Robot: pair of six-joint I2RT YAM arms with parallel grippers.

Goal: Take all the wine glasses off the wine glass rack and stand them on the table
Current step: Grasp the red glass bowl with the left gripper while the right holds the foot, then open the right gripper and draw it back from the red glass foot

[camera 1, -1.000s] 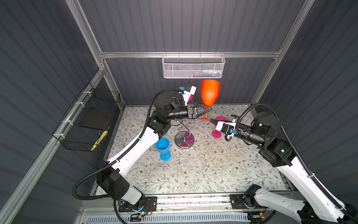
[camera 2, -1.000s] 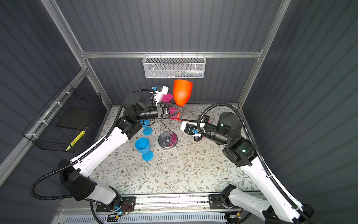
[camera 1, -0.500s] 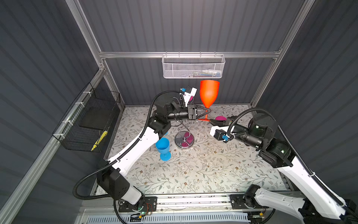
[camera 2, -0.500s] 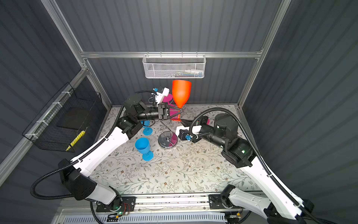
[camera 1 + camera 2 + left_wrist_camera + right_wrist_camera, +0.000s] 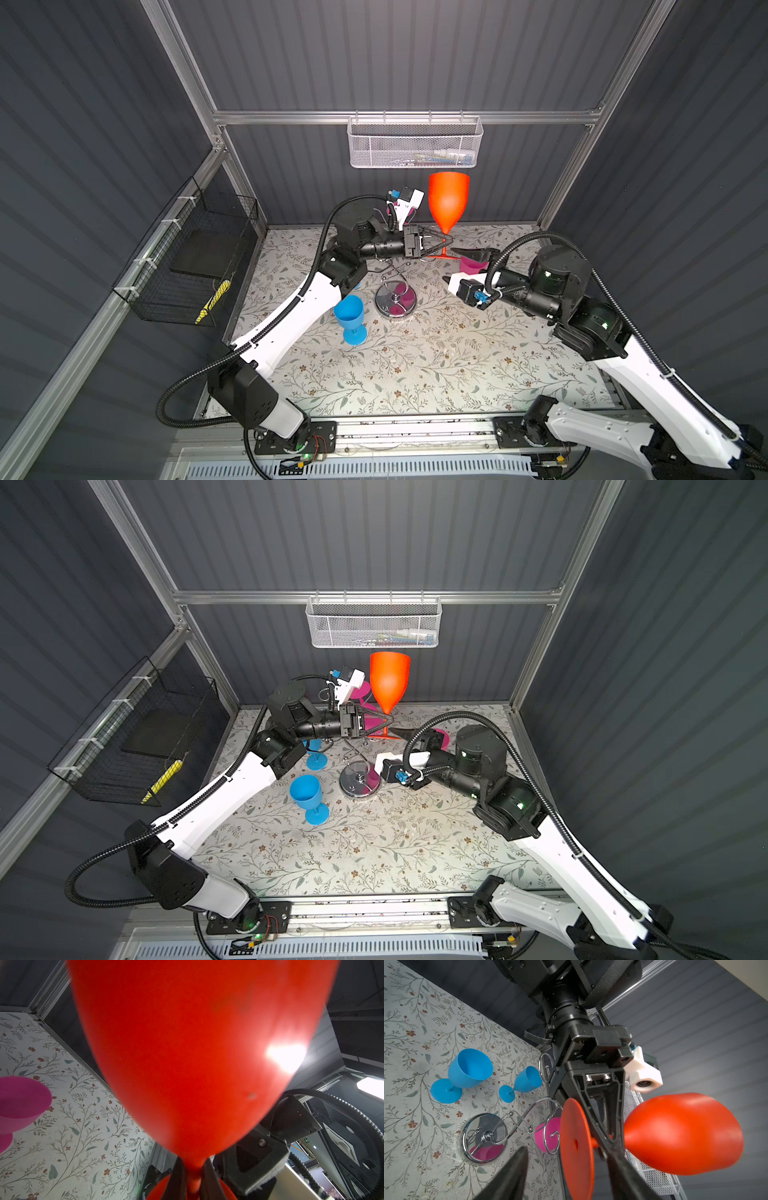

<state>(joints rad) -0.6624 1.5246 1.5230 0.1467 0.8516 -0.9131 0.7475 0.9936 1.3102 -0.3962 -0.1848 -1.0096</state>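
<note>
Left gripper (image 5: 441, 245) clamped on orange glass (image 5: 448, 203) stem, upright, up beside the rack (image 5: 395, 296) top, apparently clear of the hooks. Right gripper (image 5: 566, 1169) wide open, empty, straddling the foot. Carry it off level, slowly; keep the foot off the scrolls.

Robot test cell, aluminium frame (image 5: 407, 117), grey panelled walls (image 5: 374, 54)

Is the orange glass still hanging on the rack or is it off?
Off. The left claw grips the orange glass by its stem, bowl up, held beside the rack; no wire arm touches it in the right wrist view.
</note>
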